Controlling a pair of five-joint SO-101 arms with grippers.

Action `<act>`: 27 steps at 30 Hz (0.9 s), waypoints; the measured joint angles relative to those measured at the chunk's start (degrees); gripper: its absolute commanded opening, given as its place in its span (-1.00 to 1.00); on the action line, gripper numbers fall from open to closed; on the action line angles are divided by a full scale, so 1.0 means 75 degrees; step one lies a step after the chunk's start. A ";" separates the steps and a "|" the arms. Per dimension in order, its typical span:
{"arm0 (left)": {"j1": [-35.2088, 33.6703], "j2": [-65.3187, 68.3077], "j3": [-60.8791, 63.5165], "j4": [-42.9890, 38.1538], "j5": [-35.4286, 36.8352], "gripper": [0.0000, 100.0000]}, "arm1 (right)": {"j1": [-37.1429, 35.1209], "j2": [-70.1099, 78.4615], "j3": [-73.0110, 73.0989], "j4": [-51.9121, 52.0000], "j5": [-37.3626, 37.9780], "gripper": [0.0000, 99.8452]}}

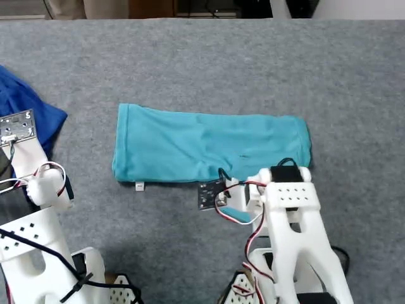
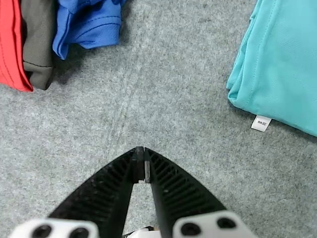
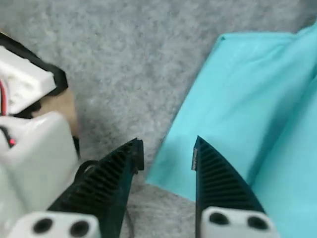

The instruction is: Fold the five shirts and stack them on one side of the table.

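Shirts off to one side: I see 3 bunched together and touching, a red shirt [image 2: 10,44], a dark grey shirt [image 2: 37,39] and a blue shirt [image 2: 86,22]. They sit well apart from the teal shirt [image 1: 209,147], which lies folded long across the grey table [image 1: 253,69]. My left gripper [image 2: 140,166] hovers over bare felt between them, jaws pinched closed on nothing. My right gripper [image 3: 166,153] is partly open at the teal shirt's near edge.

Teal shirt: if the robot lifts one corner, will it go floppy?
Probably floppy: the teal shirt is soft, wrinkled cloth, so its fold may fall open. Likely light, since it lies thin. The fuzzy gray table should limit sliding.
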 measured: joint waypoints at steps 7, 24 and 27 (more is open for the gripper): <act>0.0000 0.0000 0.0000 0.0000 0.0000 -0.96 | -0.0680 0.0000 0.0457 -0.0844 -0.0949 -0.66; 0.0000 0.0000 0.0000 0.0000 0.0000 -0.96 | -0.0891 -0.0164 0.1723 -0.2508 -0.1829 -0.85; 0.0000 0.0000 0.0000 0.0000 0.0000 -0.96 | -0.0797 -0.0176 0.1723 -0.2532 -0.1840 -0.99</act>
